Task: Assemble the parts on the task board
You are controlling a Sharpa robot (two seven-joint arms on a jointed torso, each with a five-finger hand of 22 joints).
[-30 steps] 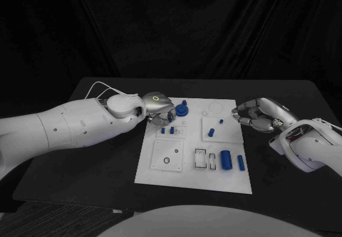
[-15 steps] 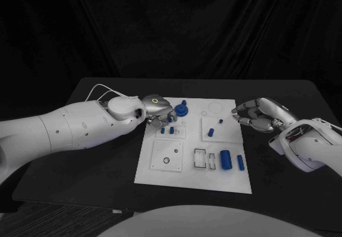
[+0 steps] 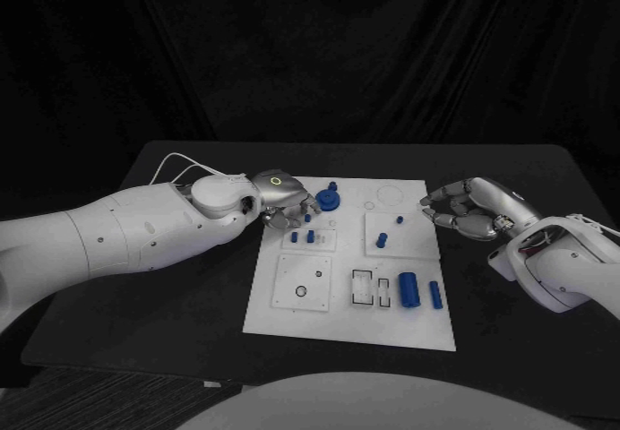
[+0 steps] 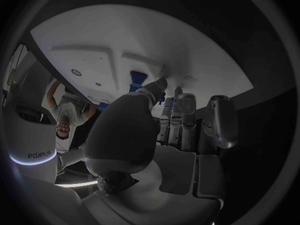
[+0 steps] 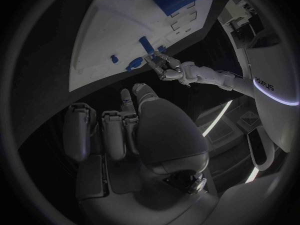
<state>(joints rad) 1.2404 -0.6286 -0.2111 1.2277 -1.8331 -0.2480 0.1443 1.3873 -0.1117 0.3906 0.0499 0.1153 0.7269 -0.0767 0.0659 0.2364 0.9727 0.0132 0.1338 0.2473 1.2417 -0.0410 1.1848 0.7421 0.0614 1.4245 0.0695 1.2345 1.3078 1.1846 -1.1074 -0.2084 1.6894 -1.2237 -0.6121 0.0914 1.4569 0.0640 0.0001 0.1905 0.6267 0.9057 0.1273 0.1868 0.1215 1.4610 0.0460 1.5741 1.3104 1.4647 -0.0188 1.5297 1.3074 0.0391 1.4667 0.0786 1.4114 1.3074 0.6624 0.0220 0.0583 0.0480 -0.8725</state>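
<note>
1. Looking down from the head camera, you are seeing the white task board (image 3: 351, 309) lying in the middle of the black bench (image 3: 181, 305), with both arms reaching in over its far end.
2. Your left hand (image 3: 287, 205) is hovering at the board's far left corner, its fingers (image 3: 307, 209) curling down beside a blue knob-like part (image 3: 328, 197) standing there; whether the fingers are actually pinching anything, you cannot tell from these views.
3. Your left wrist camera is showing the fingers (image 4: 187, 115) lying close together and reaching toward the board (image 4: 156, 45), with a small blue part (image 4: 136, 80) just past the fingertips.
4. Two short blue pegs (image 3: 303, 237) are standing in the small square plate just below the left hand.
5. Your right hand (image 3: 468, 208) is hovering at the board's far right edge, fingers curled inward and holding nothing that is showing.
6. A small blue peg (image 3: 383, 238) is standing on the right square plate, near the right hand but apart from it.
7. A large blue cylinder (image 3: 409, 289) and a thinner blue bar (image 3: 437, 295) are lying side by side toward the board's near right part, next to two rectangular slots (image 3: 372, 288).
</note>
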